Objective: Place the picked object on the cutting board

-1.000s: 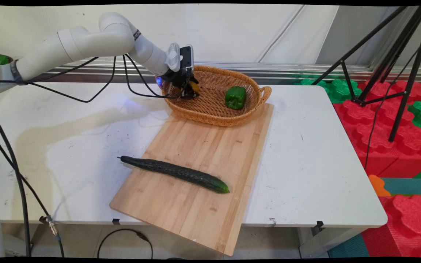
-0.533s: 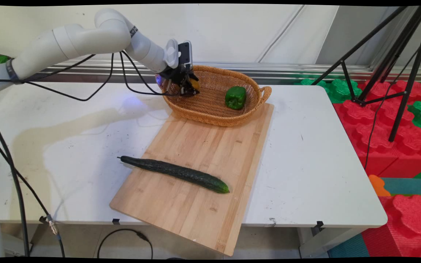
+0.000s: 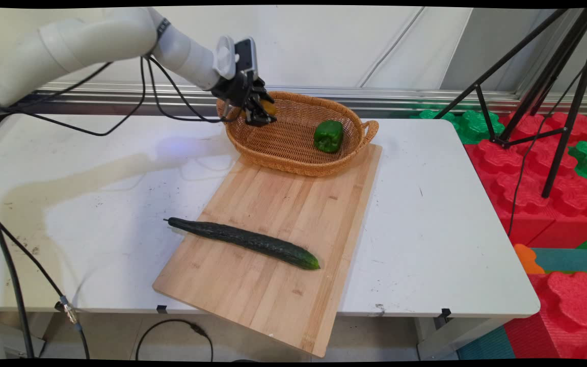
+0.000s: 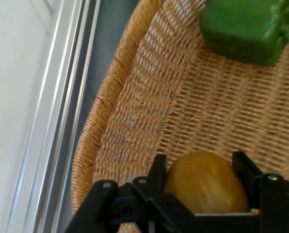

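Centrally, item one: a rounded yellow-orange fruit (image 4: 206, 184), smooth-skinned, kind not determinable, clamped between the two black fingers (image 4: 156, 175) of the end effector (image 3: 259, 115), which is closed on it from both sides; in the main view only a sliver of yellow (image 3: 268, 107) shows beside the black linkage. The fruit is held clear of the weave, above the left end of the wicker basket (image 3: 293, 153), inside the line of its rim. Item two: the basket itself, oval, tan, with a loop handle at its right end, standing at the far edge of the table (image 3: 436, 229) and overlapping the far end of the cutting board. Item three: a green bell pepper (image 3: 328, 135), lying in the basket's right half, well apart from the held fruit; the hand view shows it at the top right (image 4: 244, 29) on the woven floor. Item four: a light wooden cutting board (image 3: 273, 224), set at a slant, its near corner overhanging the table's front edge. Item five: a long dark cucumber (image 3: 242, 242), lying across the board, its thin stem end reaching off the board's left side over the table. Beyond the table's right side: red and green foam blocks (image 3: 538, 199) and a black tripod (image 3: 553, 92).
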Controlling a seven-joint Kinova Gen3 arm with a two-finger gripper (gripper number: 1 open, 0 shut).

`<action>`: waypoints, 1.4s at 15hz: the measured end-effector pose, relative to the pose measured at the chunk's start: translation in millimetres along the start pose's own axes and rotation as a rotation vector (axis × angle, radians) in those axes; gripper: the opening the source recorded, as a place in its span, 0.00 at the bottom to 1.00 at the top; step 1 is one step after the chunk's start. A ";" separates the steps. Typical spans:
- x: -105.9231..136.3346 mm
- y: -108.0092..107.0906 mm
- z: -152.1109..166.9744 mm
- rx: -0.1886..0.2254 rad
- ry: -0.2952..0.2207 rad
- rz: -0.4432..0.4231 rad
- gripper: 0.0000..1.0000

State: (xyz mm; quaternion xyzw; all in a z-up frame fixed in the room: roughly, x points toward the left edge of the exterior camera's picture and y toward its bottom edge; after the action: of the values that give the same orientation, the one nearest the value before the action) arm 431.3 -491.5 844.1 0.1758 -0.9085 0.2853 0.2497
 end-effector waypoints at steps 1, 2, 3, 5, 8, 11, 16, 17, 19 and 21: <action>2.0 0.5 -13.7 -0.009 0.018 -0.010 0.00; 2.8 1.0 -23.7 -0.017 0.030 -0.016 0.00; 3.3 1.6 -31.7 -0.024 0.040 -0.021 0.00; 3.3 3.9 -54.6 -0.053 0.066 -0.040 0.00; 0.6 9.1 -83.1 -0.101 0.093 -0.063 0.00; -5.4 19.9 -111.4 -0.168 0.112 -0.093 0.00; -16.4 40.7 -138.7 -0.262 0.119 -0.146 0.00; -19.0 46.8 -141.4 -0.282 0.117 -0.155 0.00; -24.0 58.7 -141.6 -0.314 0.107 -0.167 0.00; -28.3 71.4 -136.7 -0.342 0.094 -0.181 0.00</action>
State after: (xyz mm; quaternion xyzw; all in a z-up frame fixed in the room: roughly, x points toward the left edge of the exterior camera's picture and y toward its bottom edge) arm 469.7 -348.3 895.1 0.1984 -0.9115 0.1110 0.3429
